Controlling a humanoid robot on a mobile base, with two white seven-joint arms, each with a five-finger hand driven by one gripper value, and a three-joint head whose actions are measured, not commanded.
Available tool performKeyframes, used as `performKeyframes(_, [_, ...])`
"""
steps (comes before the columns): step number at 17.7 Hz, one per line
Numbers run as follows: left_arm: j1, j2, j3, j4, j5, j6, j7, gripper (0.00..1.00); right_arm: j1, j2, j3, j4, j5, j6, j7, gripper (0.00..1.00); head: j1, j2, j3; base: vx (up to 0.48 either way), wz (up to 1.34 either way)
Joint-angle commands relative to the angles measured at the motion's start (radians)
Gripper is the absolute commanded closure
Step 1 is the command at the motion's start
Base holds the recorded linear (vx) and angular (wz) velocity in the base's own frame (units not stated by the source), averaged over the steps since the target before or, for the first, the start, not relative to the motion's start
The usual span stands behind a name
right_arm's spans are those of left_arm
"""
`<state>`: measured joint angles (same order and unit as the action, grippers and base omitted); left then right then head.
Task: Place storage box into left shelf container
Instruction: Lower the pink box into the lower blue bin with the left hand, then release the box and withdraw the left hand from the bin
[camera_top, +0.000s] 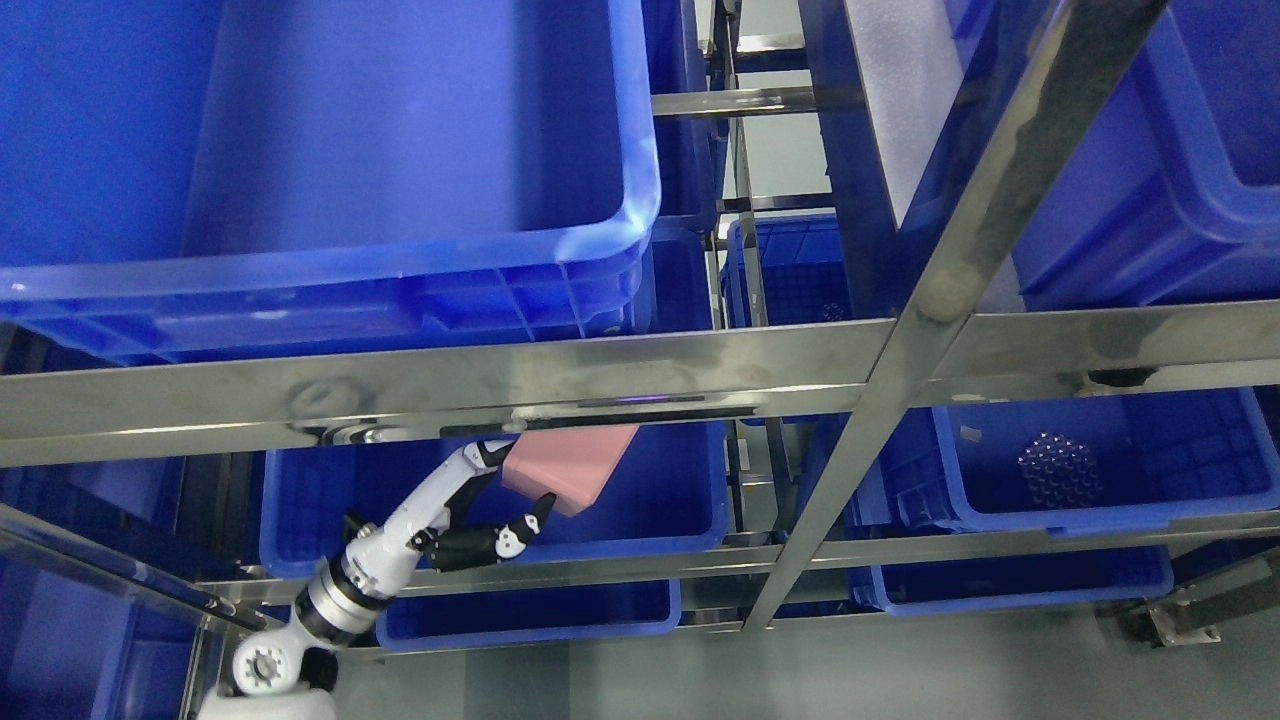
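Nearest to us, our left hand comes up from the lower left with its fingers spread open at the lower edge of 1 pink storage box. The box is tilted inside the mouth of the lower left blue container, with its top edge tucked just under the steel rail of the shelf. Our right hand is not in view.

We judge the main risk to be that rail: lifting or pushing forward could catch the box's upper edge on the steel and twist it. While it is tilted it could tumble or land against the container's wall.

Counting outward: 1 hand, 1 pink box, 1 container under it and 1 lower bin below. To the right sits 1 bin with dark beads. Above is 1 large upper left bin and 1 upper right bin. Farther bins behind are too hidden to count.
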<state>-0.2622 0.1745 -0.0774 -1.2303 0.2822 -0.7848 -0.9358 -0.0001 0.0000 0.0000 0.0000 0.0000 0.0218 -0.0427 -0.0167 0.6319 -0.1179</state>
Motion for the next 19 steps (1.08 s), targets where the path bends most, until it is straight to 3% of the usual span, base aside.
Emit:
performKeyframes(1, [-0.205, -0.002, 0.105, 0.239, -0.372, -0.001, -0.008, 0.96, 0.009, -0.017, -0.005, -0.017, 0.002, 0.0, 0.0, 0.0, 0.0, 0.0, 0.0, 0.041, -0.05])
performKeyframes(5, [-0.265, -0.134, 0.091, 0.282, -0.72, -0.001, -0.008, 0.95, 0.009, -0.017, -0.005, -0.017, 0.002, 0.0, 0.0, 0.0, 0.0, 0.0, 0.0, 0.019, -0.02])
performKeyframes(8, [-0.278, -0.157, 0.091, 0.29, -0.79, -0.001, -0.008, 0.9, 0.009, -0.017, -0.005, -0.017, 0.002, 0.0, 0.0, 0.0, 0.0, 0.0, 0.0, 0.0, 0.0])
performKeyframes(9, [-0.276, -0.157, 0.099, 0.285, -0.782, -0.001, -0.008, 0.79, 0.011, -0.017, -0.005, -0.017, 0.002, 0.0, 0.0, 0.0, 0.0, 0.0, 0.0, 0.0, 0.0])
performKeyframes(10, [-0.272, -0.157, 0.106, 0.281, -0.775, -0.001, -0.005, 0.56, 0.009, -0.017, -0.005, -0.017, 0.002, 0.0, 0.0, 0.0, 0.0, 0.0, 0.0, 0.0, 0.0])
performKeyframes(12, [-0.259, -0.157, 0.138, 0.259, -0.726, -0.001, 0.003, 0.44, 0.009, -0.017, -0.005, -0.017, 0.002, 0.0, 0.0, 0.0, 0.0, 0.0, 0.0, 0.0, 0.0])
performKeyframes(15, [-0.241, -0.157, 0.154, 0.21, -0.518, -0.001, 0.055, 0.24, 0.009, -0.017, -0.005, -0.017, 0.002, 0.0, 0.0, 0.0, 0.0, 0.0, 0.0, 0.0, 0.0])
performKeyframes(16, [-0.218, -0.157, 0.154, 0.183, -0.468, -0.001, 0.118, 0.19, 0.009, -0.017, -0.005, -0.017, 0.002, 0.0, 0.0, 0.0, 0.0, 0.0, 0.0, 0.0, 0.0])
performKeyframes(18, [-0.136, -0.157, 0.146, 0.099, -0.369, 0.021, 0.359, 0.04, 0.009, -0.017, -0.005, -0.017, 0.002, 0.0, 0.0, 0.0, 0.0, 0.0, 0.0, 0.0, 0.0])
performKeyframes(19, [-0.076, -0.157, 0.134, 0.022, -0.304, 0.059, 0.494, 0.01, 0.009, -0.017, -0.005, -0.017, 0.002, 0.0, 0.0, 0.0, 0.0, 0.0, 0.0, 0.0, 0.0])
